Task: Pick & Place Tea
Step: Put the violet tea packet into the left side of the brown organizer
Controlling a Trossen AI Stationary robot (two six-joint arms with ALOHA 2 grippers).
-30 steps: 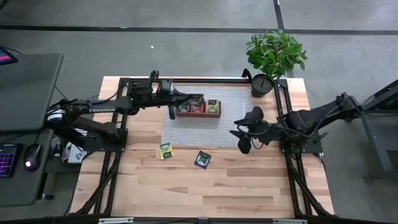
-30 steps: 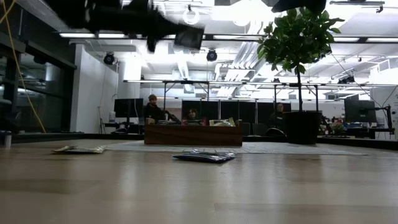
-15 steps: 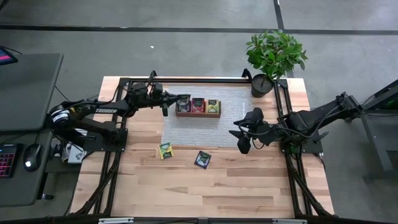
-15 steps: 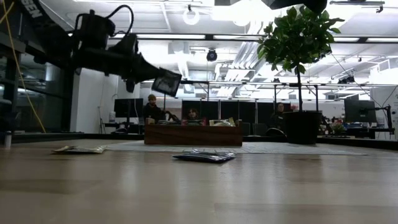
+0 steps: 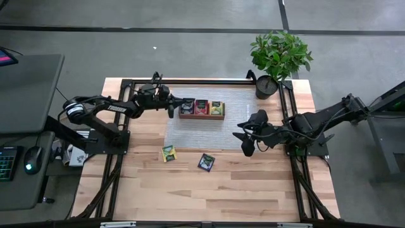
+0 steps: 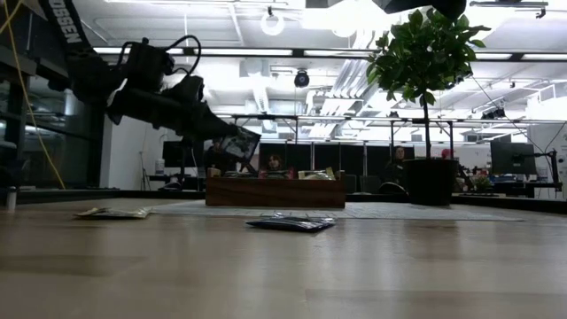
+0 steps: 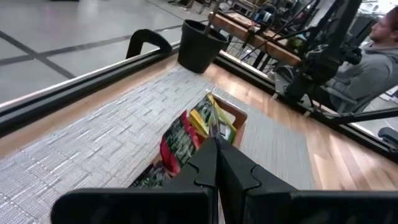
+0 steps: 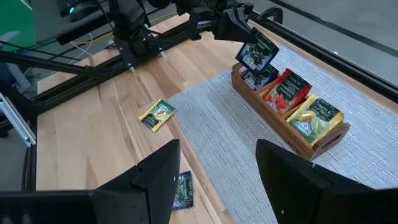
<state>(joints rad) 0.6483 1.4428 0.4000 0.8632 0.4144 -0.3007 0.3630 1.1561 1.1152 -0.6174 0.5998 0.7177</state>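
A brown wooden tray [image 5: 201, 116] stands on a grey mat [image 5: 190, 130], with dark, red [image 8: 287, 90] and yellow-green [image 8: 317, 118] tea packets upright in its three compartments. My left gripper [image 5: 176, 103] reaches in from the table's left, shut on a dark tea packet [image 8: 257, 53] that hangs just above the tray's left end. A yellow-green packet [image 5: 168, 152] and a dark packet [image 5: 205, 162] lie flat on the bare wood nearer the front. My right gripper [image 5: 247, 144] hovers part open over the right part of the mat, above the table, with nothing between its fingers. My left gripper pinches the dark packet by its upper edge [image 8: 247, 36] between its two fingers. The fingers come nearly level from the table's left, slanting slightly down. The packet hangs tilted beyond and below the fingertips [image 6: 220, 135], clear of the tray's top.
A potted plant [image 5: 278, 57] stands at the mat's far right corner. Black frame rails [image 5: 209, 81] run along the table's far edge and both sides. People sit at desks in the room beyond the table.
My left gripper has come down from high above the tray and drawn back toward the table's left, rolling a little, still shut on the dark packet. The packet now hangs just above the tray's left end, where before it was well above the tray's middle.
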